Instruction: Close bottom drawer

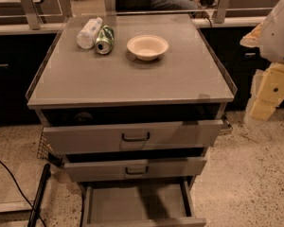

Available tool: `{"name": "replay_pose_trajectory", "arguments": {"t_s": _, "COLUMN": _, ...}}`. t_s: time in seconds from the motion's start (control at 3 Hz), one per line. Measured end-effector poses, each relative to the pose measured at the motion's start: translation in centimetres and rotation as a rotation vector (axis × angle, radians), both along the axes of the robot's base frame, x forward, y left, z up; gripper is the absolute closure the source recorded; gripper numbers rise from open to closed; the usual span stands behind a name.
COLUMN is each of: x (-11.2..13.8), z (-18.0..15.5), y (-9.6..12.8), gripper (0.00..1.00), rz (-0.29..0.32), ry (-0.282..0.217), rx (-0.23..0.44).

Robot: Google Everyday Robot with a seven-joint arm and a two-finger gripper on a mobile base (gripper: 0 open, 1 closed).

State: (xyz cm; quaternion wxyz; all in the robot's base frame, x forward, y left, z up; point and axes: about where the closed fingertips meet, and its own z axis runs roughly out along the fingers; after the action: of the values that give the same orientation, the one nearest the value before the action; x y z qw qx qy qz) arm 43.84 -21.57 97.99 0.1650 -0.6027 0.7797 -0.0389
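Note:
The bottom drawer (141,221) of the grey metal cabinet (132,79) is pulled far out towards me. Its bare grey inside shows, and its front lies at the lower edge of the view with the handle hidden. My gripper (268,94), a pale yellow part below the white arm (279,30), hangs at the right, beside the cabinet's top right corner. It is well above and to the right of the bottom drawer and touches nothing.
The top drawer (135,136) and middle drawer (135,168) stand slightly out. On the cabinet top lie a plastic bottle (89,32), a green can (104,39) and a white bowl (147,47). A black cable (14,183) runs over the speckled floor at left.

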Motion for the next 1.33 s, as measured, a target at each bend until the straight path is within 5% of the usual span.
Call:
{"name": "replay_pose_trajectory", "arguments": {"t_s": 0.33, "x": 0.0, "z": 0.0, "y": 0.0, "gripper": 0.0, "rz": 0.0, "ry": 0.0, "rx": 0.0}}
{"name": "replay_pose_trajectory", "arguments": {"t_s": 1.33, "x": -5.8, "z": -11.1, "y": 2.7, "gripper": 0.71, "rz": -0.138, "ry": 0.122, "rx": 0.229}}
